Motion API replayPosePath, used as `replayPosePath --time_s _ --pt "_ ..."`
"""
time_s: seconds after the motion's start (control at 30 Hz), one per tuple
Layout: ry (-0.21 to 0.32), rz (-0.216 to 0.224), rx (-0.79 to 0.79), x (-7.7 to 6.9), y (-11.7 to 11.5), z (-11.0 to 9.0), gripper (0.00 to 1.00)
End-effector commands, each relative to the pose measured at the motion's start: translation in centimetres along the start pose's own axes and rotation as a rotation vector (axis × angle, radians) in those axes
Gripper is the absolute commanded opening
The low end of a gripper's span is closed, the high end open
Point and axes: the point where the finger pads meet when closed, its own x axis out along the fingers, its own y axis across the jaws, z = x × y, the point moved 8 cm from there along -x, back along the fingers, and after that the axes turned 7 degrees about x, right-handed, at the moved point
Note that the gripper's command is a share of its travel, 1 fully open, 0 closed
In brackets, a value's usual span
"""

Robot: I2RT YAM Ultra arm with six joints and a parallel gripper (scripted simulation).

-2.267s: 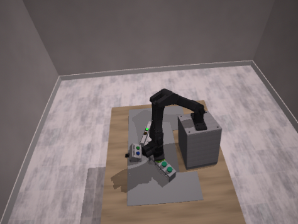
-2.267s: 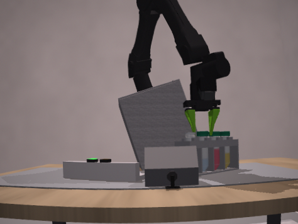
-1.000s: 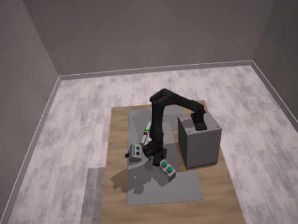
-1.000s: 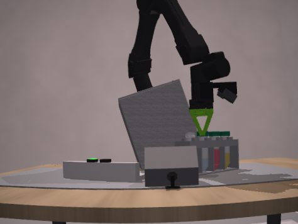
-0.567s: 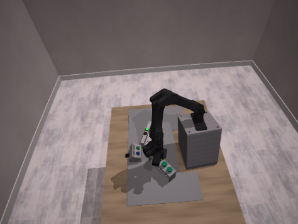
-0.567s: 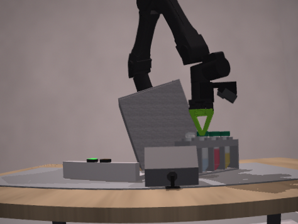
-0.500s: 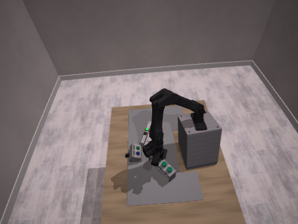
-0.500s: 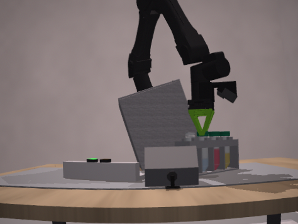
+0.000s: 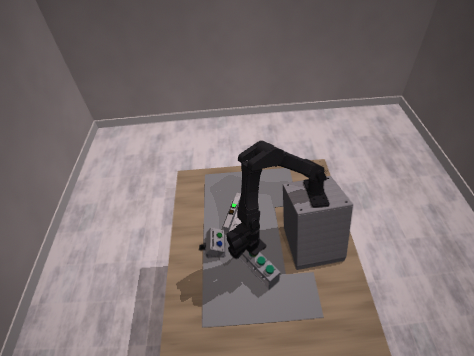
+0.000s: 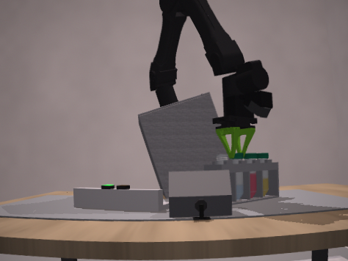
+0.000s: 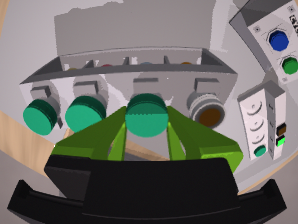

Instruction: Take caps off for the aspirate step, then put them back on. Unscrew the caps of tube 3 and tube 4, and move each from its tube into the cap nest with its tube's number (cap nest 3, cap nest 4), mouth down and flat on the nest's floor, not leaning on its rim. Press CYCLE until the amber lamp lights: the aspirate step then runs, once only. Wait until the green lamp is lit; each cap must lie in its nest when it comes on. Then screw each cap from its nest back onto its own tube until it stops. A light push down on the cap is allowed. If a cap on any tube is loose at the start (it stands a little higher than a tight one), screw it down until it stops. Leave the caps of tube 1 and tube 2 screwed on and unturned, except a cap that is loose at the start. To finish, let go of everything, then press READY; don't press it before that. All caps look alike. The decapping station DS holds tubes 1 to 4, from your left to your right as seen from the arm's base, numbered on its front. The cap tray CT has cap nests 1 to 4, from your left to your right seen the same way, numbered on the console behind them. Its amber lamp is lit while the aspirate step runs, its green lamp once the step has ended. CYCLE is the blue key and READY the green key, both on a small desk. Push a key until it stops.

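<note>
The decapping station (image 11: 40,75) (image 10: 272,169) holds four tubes. My gripper (image 11: 146,112) (image 10: 236,153) (image 9: 241,250) points straight down and is shut on the green cap (image 11: 148,108) (image 10: 238,156) that sits on tube 3. Tube 4 (image 11: 209,112) (image 10: 220,157) beside it stands open, without a cap. Tubes 1 and 2 carry green caps (image 11: 40,116) (image 11: 85,113) (image 9: 270,270) (image 9: 260,260). A small green cap (image 11: 261,151) lies in an end nest of the cap tray (image 11: 252,103). The green lamp (image 9: 233,205) (image 10: 107,186) is lit and the amber lamp (image 10: 123,186) is dark.
The key desk (image 9: 212,243) (image 11: 266,4) carries the blue CYCLE key (image 11: 278,40) (image 9: 219,244) and the green READY key (image 11: 289,64) (image 9: 219,234), close to the open-tube end of the station. The arm's grey pedestal (image 9: 320,235) (image 10: 183,139) stands behind the station.
</note>
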Motion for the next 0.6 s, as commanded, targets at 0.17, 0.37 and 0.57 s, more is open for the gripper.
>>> replayPosePath --time_s 0.17,0.37,0.57 --pt "-0.015 0.003 0.472 -0.33 -0.04 0.36 0.0" --pt "-0.014 0.005 0.772 -0.31 -0.04 0.36 0.0" --pt "-0.014 0.007 0.94 -0.29 -0.04 0.36 0.0"
